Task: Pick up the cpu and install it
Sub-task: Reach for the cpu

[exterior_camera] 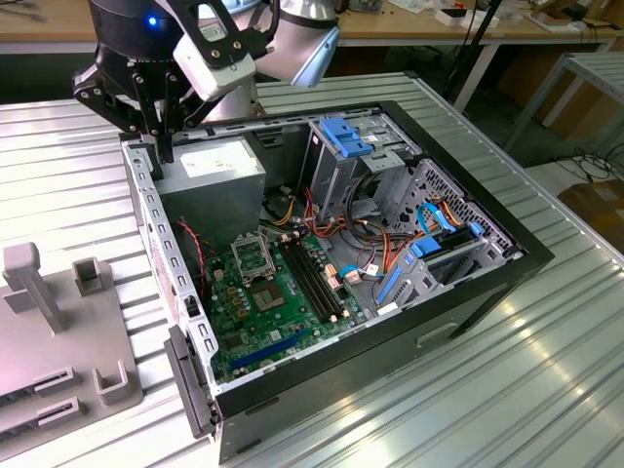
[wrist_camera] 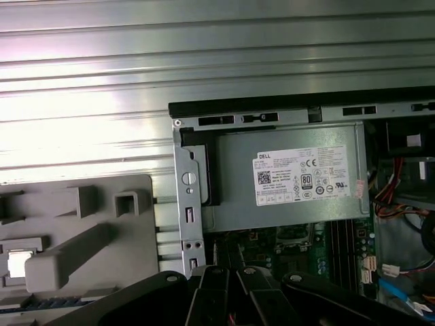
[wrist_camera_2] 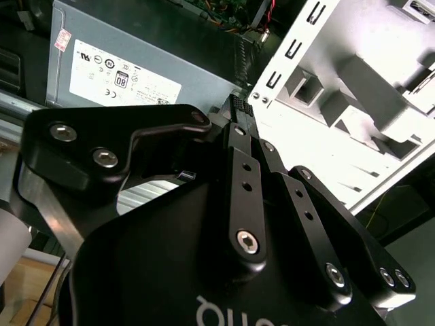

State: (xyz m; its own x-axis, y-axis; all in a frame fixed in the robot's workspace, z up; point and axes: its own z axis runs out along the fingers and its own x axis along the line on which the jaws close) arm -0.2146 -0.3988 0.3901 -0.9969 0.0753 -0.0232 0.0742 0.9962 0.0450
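Note:
A small pale square piece that looks like the cpu (wrist_camera: 18, 263) lies flat in a pocket of the grey fixture (wrist_camera: 81, 231) beside the computer case. My gripper (exterior_camera: 163, 146) hangs over the case's rear corner on the exterior view's left, above the power supply (exterior_camera: 219, 161) and well away from that piece. In the second wrist view the gripper (wrist_camera_2: 239, 109) has its fingers drawn together, with nothing visible between them. The metal-framed socket (exterior_camera: 252, 258) sits on the green board (exterior_camera: 283, 312) inside the case, below and to the exterior view's right of the gripper.
The open black case (exterior_camera: 468, 292) holds a blue-topped drive cage (exterior_camera: 346, 136), memory slots (exterior_camera: 312, 278) and bundles of cables (exterior_camera: 390, 244). The grey fixture (exterior_camera: 58, 322) with upright posts stands on the ribbed metal table (exterior_camera: 546, 390), left of the case.

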